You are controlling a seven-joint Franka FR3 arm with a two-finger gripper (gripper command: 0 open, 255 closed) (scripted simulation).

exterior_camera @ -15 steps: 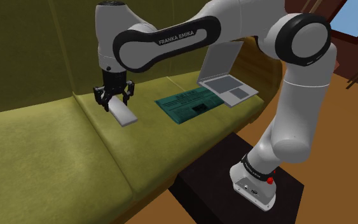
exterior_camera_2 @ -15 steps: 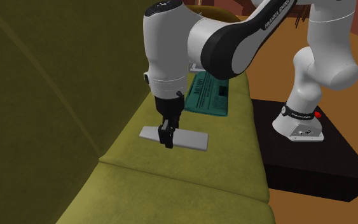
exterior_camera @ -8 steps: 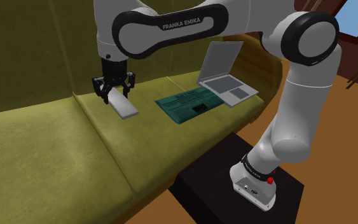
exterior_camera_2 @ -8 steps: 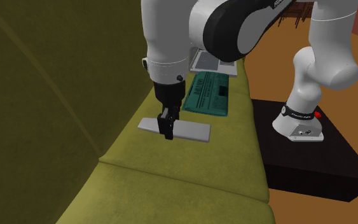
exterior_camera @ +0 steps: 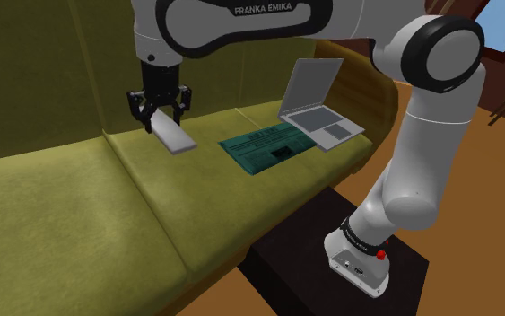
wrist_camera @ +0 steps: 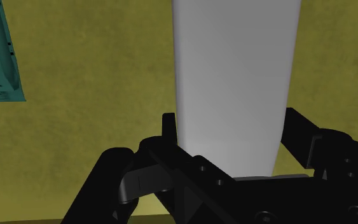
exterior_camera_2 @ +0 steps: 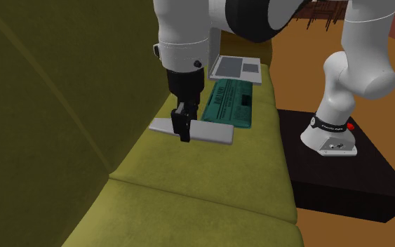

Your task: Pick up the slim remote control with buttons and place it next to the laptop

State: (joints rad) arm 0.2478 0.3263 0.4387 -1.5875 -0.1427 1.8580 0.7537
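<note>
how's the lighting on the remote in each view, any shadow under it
Shoulder view: the remote is evenly lit pale grey, no clear shadow on the sofa. Second exterior view: same flat grey, sofa back much dimmer. Wrist view: remote washed out, blank.

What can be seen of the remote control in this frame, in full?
The remote control is drawn as a plain pale grey slab, long, thin and flat, with no buttons visible. The black gripper is shut on its long edges, off-centre, so more of its length sticks out on one side. It hangs roughly level and appears clear of the olive sofa seat, short of the teal paper. Nothing else touches it.
</note>
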